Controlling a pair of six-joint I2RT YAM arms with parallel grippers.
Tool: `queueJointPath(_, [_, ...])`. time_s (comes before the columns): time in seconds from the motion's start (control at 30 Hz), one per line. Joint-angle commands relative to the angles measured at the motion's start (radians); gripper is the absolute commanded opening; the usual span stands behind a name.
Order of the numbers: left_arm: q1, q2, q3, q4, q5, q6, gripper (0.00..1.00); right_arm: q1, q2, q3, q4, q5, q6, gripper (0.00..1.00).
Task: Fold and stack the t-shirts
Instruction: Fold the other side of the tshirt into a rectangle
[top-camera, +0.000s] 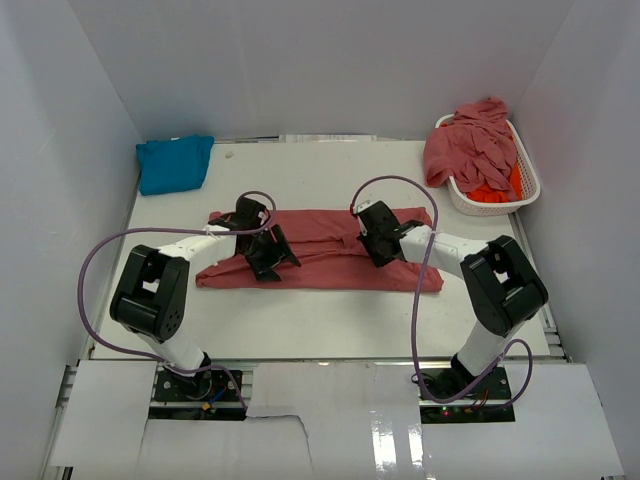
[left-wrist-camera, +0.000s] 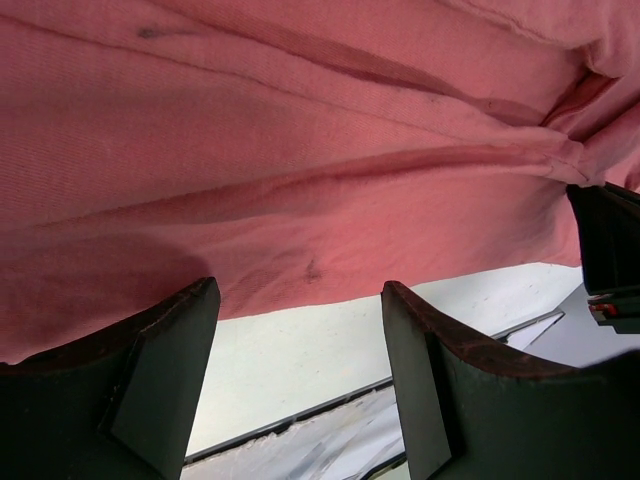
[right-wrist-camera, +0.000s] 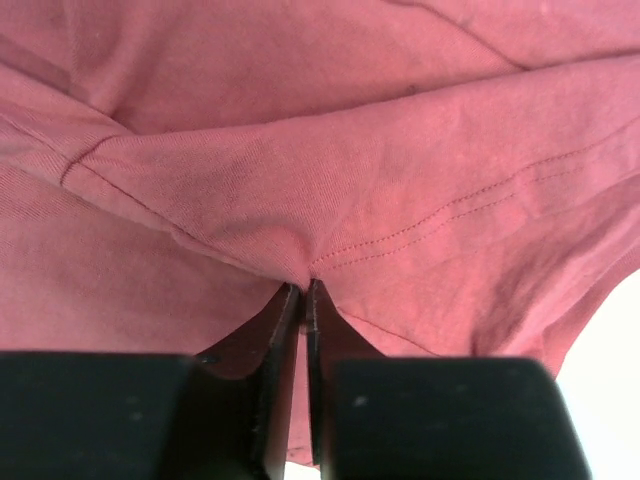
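A dusty rose-red t-shirt (top-camera: 320, 250) lies folded into a long band across the middle of the table. My left gripper (top-camera: 270, 258) is open over its left part; in the left wrist view (left-wrist-camera: 300, 290) the fingers stand apart over the shirt's (left-wrist-camera: 300, 160) near edge, holding nothing. My right gripper (top-camera: 378, 245) is shut on a fold of the same shirt (right-wrist-camera: 330, 170), the cloth pinched at its fingertips (right-wrist-camera: 304, 288). A turquoise blue t-shirt (top-camera: 175, 163) lies folded at the back left. More rose-red shirts (top-camera: 470, 145) and an orange one (top-camera: 495, 188) fill the basket.
The white slatted basket (top-camera: 530, 190) stands at the back right by the right wall. White walls enclose the table on the left, back and right. The table's near edge (top-camera: 320, 355) runs just in front of the arm bases.
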Motion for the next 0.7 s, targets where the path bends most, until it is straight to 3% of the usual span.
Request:
queueJointPath(0.0, [0.006, -0.047, -0.012, -0.009, -0.001, 0.014, 0.77, 0.006, -0.002, 0.059, 0.007, 0.027, -0.019, 0.08])
queueJointPath(0.27, [0.006, -0.057, -0.024, -0.015, 0.001, 0.016, 0.77, 0.006, 0.03, 0.191, -0.035, 0.032, -0.023, 0.08])
queueJointPath(0.67, [0.007, -0.113, -0.046, -0.05, 0.004, 0.028, 0.77, 0.007, 0.22, 0.391, -0.046, 0.029, -0.023, 0.08])
